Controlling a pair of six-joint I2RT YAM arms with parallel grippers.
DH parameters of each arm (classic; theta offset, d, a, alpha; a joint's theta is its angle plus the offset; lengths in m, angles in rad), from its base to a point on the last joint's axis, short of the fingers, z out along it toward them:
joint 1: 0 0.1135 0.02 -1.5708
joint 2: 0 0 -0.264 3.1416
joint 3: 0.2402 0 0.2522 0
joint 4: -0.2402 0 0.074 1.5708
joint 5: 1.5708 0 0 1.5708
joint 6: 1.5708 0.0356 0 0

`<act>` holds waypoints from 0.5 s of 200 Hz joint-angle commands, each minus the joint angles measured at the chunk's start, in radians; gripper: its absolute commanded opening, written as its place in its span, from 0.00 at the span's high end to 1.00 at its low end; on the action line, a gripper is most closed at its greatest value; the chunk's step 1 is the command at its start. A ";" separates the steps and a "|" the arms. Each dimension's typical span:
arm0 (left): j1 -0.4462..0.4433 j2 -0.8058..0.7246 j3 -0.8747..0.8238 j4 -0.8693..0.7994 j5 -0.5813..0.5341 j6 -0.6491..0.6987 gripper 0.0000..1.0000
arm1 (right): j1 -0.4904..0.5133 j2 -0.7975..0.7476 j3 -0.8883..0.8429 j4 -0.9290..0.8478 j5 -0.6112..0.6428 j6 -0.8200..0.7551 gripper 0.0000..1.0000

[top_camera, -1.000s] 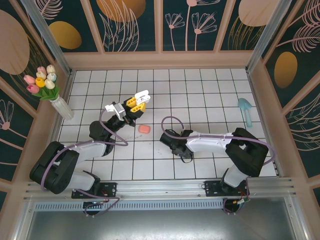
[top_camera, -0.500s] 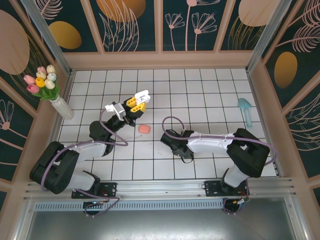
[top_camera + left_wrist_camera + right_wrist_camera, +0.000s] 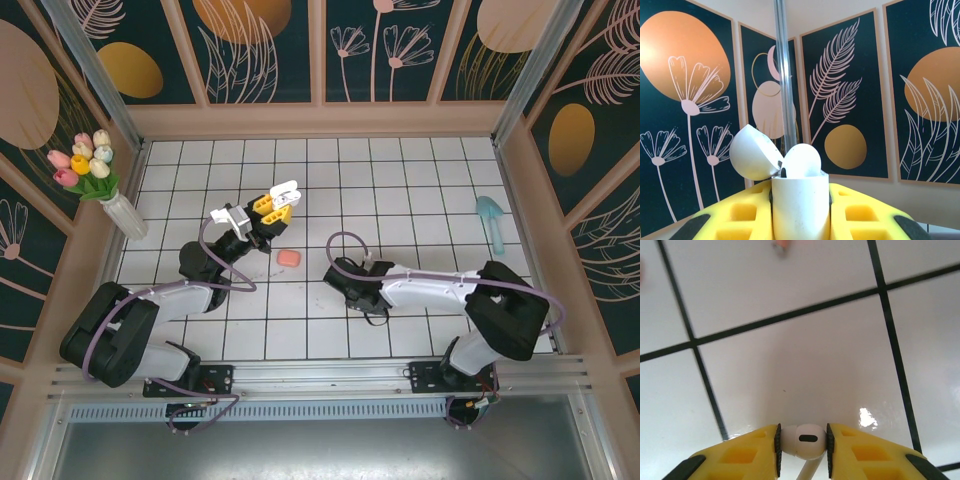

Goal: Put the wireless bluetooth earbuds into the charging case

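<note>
White earbud (image 3: 807, 438) sits pinched in my right gripper (image 3: 802, 444), low over the tile (image 3: 790, 355). Left gripper (image 3: 800, 215) clamps the case (image 3: 800, 190), lid open, held aloft. I'd lift straight, hold the squeeze gentle, then line the stem up over its well.

- Far-left corner of the tabletop (image 3: 420, 170) — vase (image 3: 128, 215).
- Near the right edge — scoop (image 3: 492, 220).
- Around the middle — small rounded item (image 3: 289, 258); behind it, charging case (image 3: 284, 192) raised in the left gripper (image 3: 268, 205).
- Right of the middle, towards the near edge — earbud (image 3: 805, 437) within the right gripper (image 3: 802, 442).

Staged robot booth (tiled floor (image 3: 400, 170), botanical panels (image 3: 262, 50))
</note>
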 commanded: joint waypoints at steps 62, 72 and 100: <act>-0.007 -0.001 0.041 0.037 0.014 -0.006 1.00 | -0.004 -0.170 -0.015 0.209 0.194 -0.331 0.68; -0.007 -0.003 0.045 0.031 0.015 -0.004 1.00 | -0.009 -0.188 -0.006 0.236 0.211 -0.380 0.68; -0.007 -0.008 0.055 0.013 0.017 0.005 1.00 | -0.038 -0.243 0.041 0.297 0.234 -0.508 0.68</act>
